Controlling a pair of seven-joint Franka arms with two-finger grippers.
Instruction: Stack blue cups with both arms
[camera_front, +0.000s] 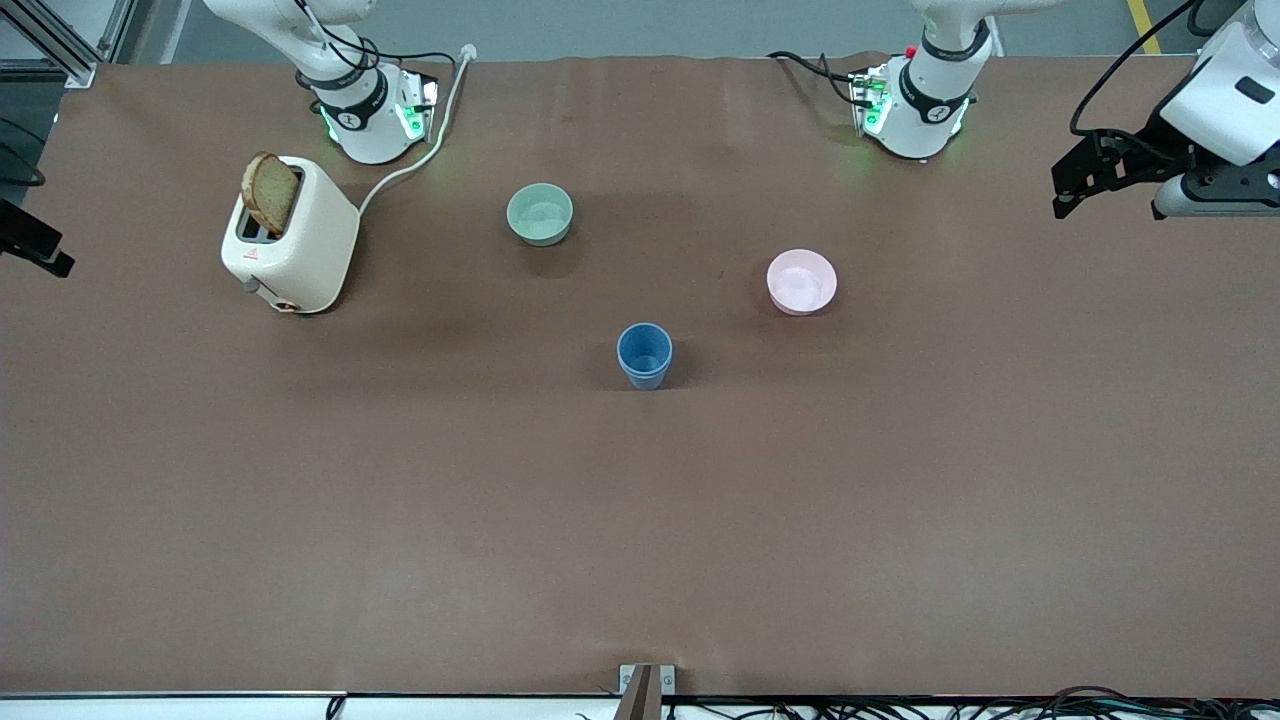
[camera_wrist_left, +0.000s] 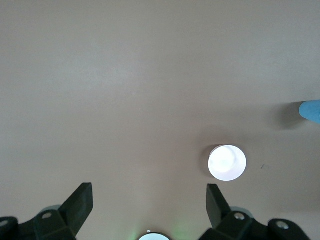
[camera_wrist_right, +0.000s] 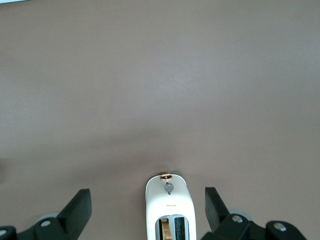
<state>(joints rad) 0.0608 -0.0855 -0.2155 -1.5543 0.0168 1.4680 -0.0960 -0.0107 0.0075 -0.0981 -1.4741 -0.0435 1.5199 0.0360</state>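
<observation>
One blue cup shape (camera_front: 645, 355) stands upright near the middle of the table; I cannot tell if a second cup sits inside it. Its edge shows in the left wrist view (camera_wrist_left: 312, 111). My left gripper (camera_front: 1068, 195) is open and empty, high over the left arm's end of the table, far from the cup. In its own view (camera_wrist_left: 148, 187) mostly bare table lies between the jaws. My right gripper (camera_wrist_right: 146, 192) is open and empty, high above the toaster. In the front view only a black part of it (camera_front: 35, 245) shows at the edge.
A white toaster (camera_front: 300, 240) with a slice of bread (camera_front: 268, 192) stands near the right arm's base, its cable running to the table edge. A mint-green bowl (camera_front: 540, 213) and a pink bowl (camera_front: 801, 281) sit farther from the front camera than the cup.
</observation>
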